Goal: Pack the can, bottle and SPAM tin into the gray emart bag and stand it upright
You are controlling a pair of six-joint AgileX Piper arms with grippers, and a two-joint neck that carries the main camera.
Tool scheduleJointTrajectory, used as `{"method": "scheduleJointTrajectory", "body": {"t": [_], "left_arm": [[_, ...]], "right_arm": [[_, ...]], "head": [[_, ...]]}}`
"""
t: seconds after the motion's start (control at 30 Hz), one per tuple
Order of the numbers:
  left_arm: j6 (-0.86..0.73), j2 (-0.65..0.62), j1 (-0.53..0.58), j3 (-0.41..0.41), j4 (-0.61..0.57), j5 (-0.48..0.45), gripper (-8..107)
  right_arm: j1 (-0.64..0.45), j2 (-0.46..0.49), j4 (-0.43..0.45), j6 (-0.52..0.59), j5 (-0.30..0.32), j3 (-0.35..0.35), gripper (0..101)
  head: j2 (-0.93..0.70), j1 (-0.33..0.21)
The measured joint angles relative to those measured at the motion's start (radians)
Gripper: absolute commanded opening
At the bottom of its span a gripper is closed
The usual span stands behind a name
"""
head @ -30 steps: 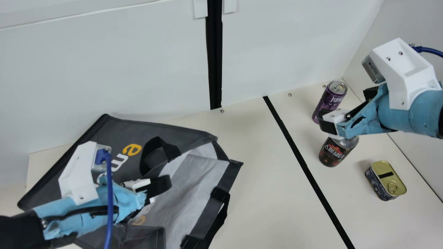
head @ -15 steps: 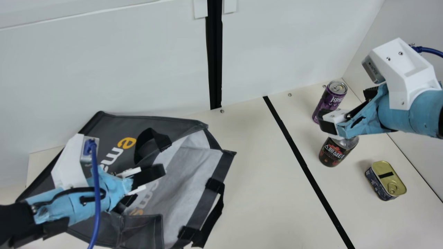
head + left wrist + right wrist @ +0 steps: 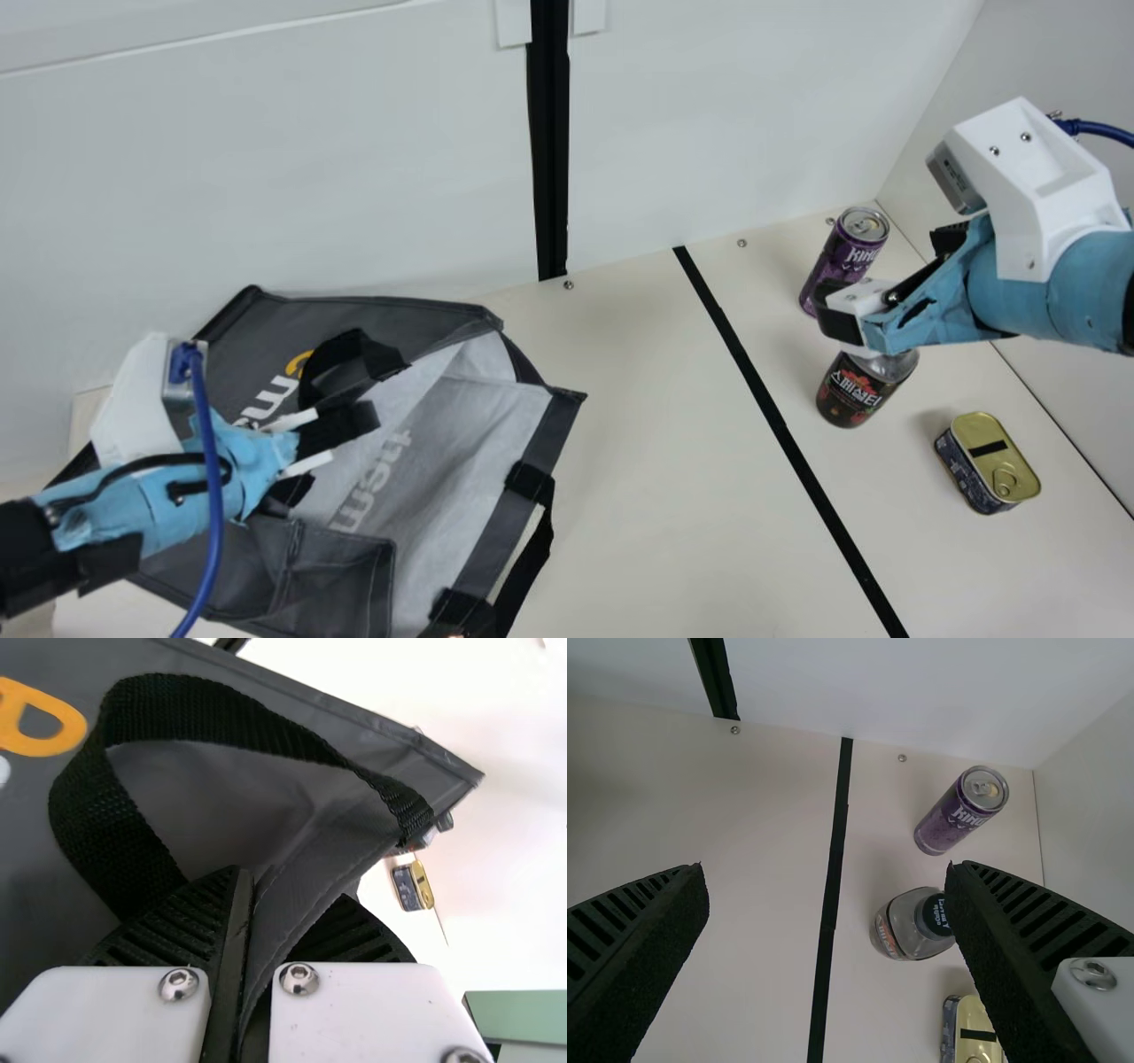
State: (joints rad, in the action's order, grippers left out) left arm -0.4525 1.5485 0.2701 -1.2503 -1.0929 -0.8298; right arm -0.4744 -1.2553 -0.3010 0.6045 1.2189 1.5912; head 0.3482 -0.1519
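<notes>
Here's your left tool [image 3: 348, 425], clamped on the edge of the gray emart bag [image 3: 496, 412], which spreads out beneath it. Over right, your tool [image 3: 840, 317] hangs wide above the worktop [image 3: 656, 461]: can [image 3: 842, 261] just beyond it, bottle [image 3: 855, 394] on its near side, SPAM tin [image 3: 988, 465] past the bottle, nearer you.

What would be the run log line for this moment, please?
left gripper: closed on gray bag | right gripper: open, empty | gray bag: not yet upright | can, bottle, SPAM tin: on table, unpacked
</notes>
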Motion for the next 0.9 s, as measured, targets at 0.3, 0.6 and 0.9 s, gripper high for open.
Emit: {"method": "scheduleJointTrajectory", "body": {"t": [0.3, 0.6, 0.9], "left_arm": [[0.000, 0.002, -0.005, -0.003, 0.003, 0.000, -8], [0.000, 0.002, -0.005, -0.003, 0.003, 0.000, -8], [0.000, 0.002, -0.005, -0.003, 0.003, 0.000, -8]], "right_arm": [[0.000, 0.000, 0.000, 0.000, 0.000, 0.000, 95], [0.000, 0.000, 0.000, 0.000, 0.000, 0.000, 95], [0.000, 0.000, 0.000, 0.000, 0.000, 0.000, 95]], "head": [[0.000, 0.000], [0.000, 0.000], [-0.002, -0.002]]}}
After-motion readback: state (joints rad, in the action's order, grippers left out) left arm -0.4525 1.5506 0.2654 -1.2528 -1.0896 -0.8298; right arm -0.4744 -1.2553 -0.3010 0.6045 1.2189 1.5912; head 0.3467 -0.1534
